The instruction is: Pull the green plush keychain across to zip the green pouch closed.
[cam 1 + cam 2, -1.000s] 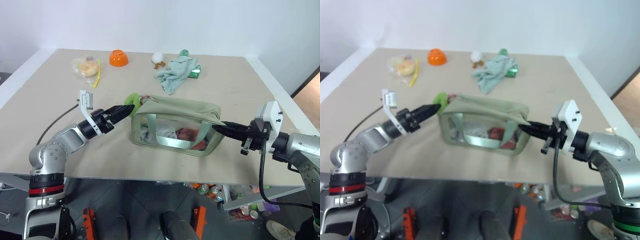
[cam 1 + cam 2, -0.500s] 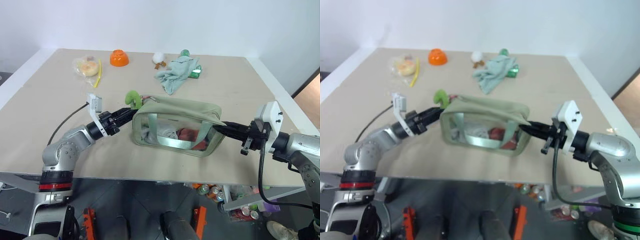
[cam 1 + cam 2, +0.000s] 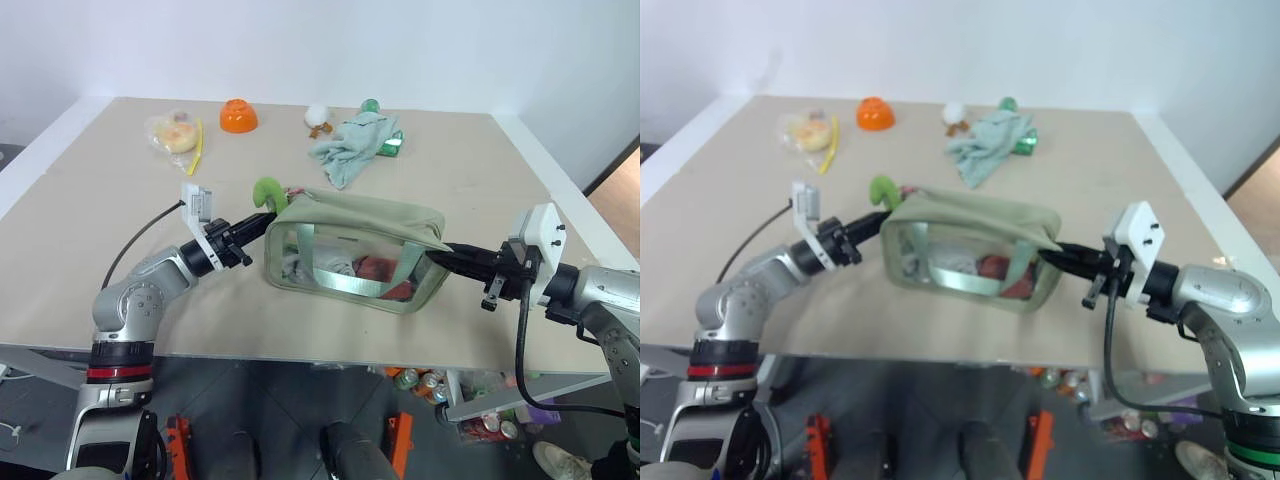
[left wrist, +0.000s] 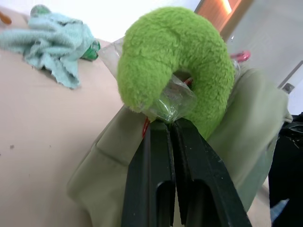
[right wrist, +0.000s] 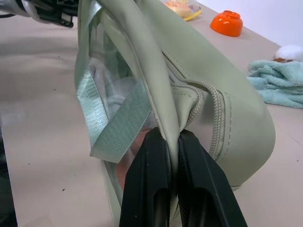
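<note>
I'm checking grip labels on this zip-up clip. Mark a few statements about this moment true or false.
1. The left gripper is shut at the base of the green plush keychain. True.
2. The right gripper hangs open, clear of the green pouch. False: it is shut on the pouch's end fabric.
3. The orange bowl sits inside the pouch. False: it stands at the far side of the table.
4. The pale mint cloth lies beyond the pouch. True.
</note>
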`<state>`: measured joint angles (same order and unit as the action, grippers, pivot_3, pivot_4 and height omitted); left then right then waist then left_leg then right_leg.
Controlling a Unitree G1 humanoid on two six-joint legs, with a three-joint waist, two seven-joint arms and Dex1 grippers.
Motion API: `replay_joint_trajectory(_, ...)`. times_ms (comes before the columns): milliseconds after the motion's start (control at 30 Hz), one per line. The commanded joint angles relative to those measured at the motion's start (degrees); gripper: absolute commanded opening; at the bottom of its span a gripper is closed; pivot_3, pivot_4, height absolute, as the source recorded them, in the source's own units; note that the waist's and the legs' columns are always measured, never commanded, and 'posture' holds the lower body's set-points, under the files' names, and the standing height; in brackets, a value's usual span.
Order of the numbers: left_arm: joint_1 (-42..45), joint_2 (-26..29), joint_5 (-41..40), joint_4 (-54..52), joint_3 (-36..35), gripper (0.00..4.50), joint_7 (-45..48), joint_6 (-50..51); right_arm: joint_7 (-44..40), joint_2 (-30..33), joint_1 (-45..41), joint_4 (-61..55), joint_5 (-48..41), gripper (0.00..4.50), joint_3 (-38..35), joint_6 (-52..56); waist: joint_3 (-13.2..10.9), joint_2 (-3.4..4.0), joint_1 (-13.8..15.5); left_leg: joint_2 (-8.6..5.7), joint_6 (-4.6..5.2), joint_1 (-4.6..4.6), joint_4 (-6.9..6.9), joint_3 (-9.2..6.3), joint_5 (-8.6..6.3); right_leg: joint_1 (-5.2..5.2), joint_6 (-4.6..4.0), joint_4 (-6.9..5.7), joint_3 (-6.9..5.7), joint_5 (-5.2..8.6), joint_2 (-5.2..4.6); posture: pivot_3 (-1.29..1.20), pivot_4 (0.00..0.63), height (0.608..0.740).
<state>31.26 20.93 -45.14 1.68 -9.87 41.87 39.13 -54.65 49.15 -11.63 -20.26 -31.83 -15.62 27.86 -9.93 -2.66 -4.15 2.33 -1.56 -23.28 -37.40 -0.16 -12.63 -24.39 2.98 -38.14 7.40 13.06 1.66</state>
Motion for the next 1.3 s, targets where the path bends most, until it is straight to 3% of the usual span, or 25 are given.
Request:
replay_joint_trajectory(33,1.4,0.2,-2.6,-5.8,-3.1,0.11,-1.6,-0.6,-0.4,1.1,-0.7,-0.7,0.1,0.0,-0.6,-0.9,0.0,0.0,0.0,0.0,0.0,0.0,0.0,0.0,0.0,0.0,0.0,0.0,0.0,0.0,0.0,0.0,0.15,0.74)
replay_joint_trajectory(200,1.2,1.3,-5.9,-10.1,-6.4,0.11,-4.9,0.7,-0.9,1.2,-1.1,-0.2,0.2,0.0,-0.5,-1.1,0.0,0.0,0.0,0.01,0.0,0.0,0.0,-0.01,0.0,0.0,0.0,0.0,-0.01,0.0,0.0,0.0,0.15,0.74)
replay_joint_trajectory(367,2.6,3.2,-8.1,-14.6,-5.1,0.11,-5.5,3.0,-1.3,1.1,-1.9,0.5,0.4,0.0,0.0,-1.2,0.0,0.0,0.0,0.0,0.0,0.0,0.0,-0.01,0.0,0.0,0.01,0.0,0.0,0.01,0.0,0.0,0.15,0.74)
replay_joint_trajectory(633,9.6,7.0,0.9,-11.6,7.3,0.11,4.3,0.1,-1.5,0.7,-3.3,1.3,0.8,0.0,1.1,-1.2,0.0,0.01,-0.1,-0.04,0.0,0.05,0.02,-0.01,0.0,0.02,-0.03,0.01,0.0,0.03,0.01,0.0,0.15,0.74)
replay_joint_trajectory(1033,15.9,6.3,9.5,-2.0,13.1,0.11,11.1,-3.4,0.1,0.4,-1.1,-1.1,-0.1,0.0,0.2,-0.5,0.0,0.06,-0.2,-0.03,0.0,0.05,0.08,-0.05,0.0,0.01,-0.04,0.01,-0.02,0.06,0.03,0.0,0.15,0.74)
replay_joint_trajectory(1300,15.6,8.0,10.7,-3.8,12.2,2.65,14.5,-3.9,0.8,0.3,-0.9,-1.2,-0.2,0.0,0.9,-0.7,0.0,0.07,-0.2,-0.01,0.0,0.06,0.08,-0.06,0.0,0.02,-0.05,0.01,-0.03,0.05,0.03,0.0,0.15,0.74)
